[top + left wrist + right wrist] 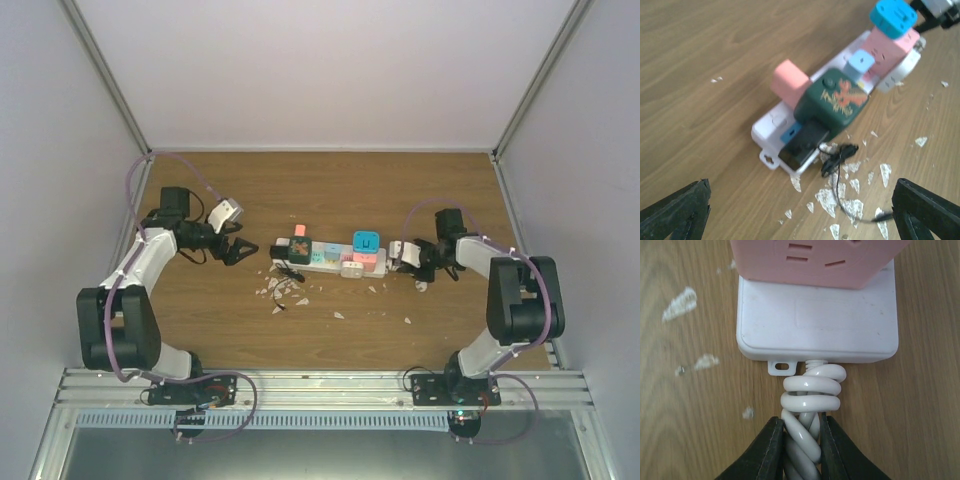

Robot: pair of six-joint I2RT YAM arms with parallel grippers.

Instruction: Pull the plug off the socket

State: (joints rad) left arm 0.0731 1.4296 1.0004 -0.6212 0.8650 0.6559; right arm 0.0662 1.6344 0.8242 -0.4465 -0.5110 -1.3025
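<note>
White plastic socket point(330, 262) lies flat mid-table between the arms; the right gripper point(801, 424) is clamped on its coiled cord point(812, 390) just behind the strip's end, and the left gripper point(243, 252) is spread wide and empty just off the opposite end. Handling, judged: strip light and rigid, likely to lift unless anchored; dark green plug point(832, 102) hard, blocky, smooth-sided, best pinched across its flanks and drawn straight off. Count: one strip, two cords, about six plugged-in blocks, two grippers; white chips point(847, 205) too many to count.
</note>
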